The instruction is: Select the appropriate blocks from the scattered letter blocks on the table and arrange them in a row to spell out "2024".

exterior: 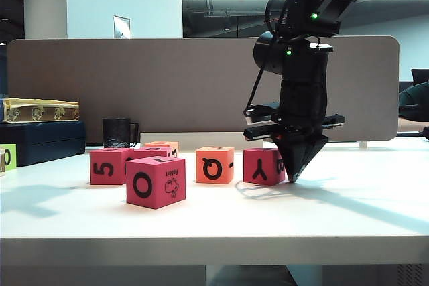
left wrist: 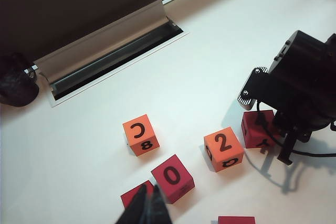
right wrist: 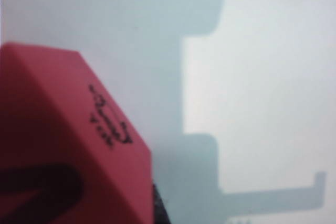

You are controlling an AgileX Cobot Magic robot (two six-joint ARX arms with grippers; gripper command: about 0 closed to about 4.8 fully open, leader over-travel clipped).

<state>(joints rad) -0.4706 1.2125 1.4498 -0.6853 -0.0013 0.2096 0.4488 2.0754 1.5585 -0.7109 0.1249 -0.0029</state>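
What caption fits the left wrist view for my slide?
Shut left tool hovers over scattered letter blocks; the right arm stands beside the red Y block on the white table.

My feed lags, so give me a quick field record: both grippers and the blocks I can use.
left gripper: shut, empty, above the blocks
right gripper: tip down at the table, beside the red Y block; shut
orange block: 2 on top
red block: 0 on top
orange C block: stands apart

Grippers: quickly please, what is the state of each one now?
Left gripper: closed, empty, above the blocks.
Right gripper: at the table beside the pink Y block; closed.
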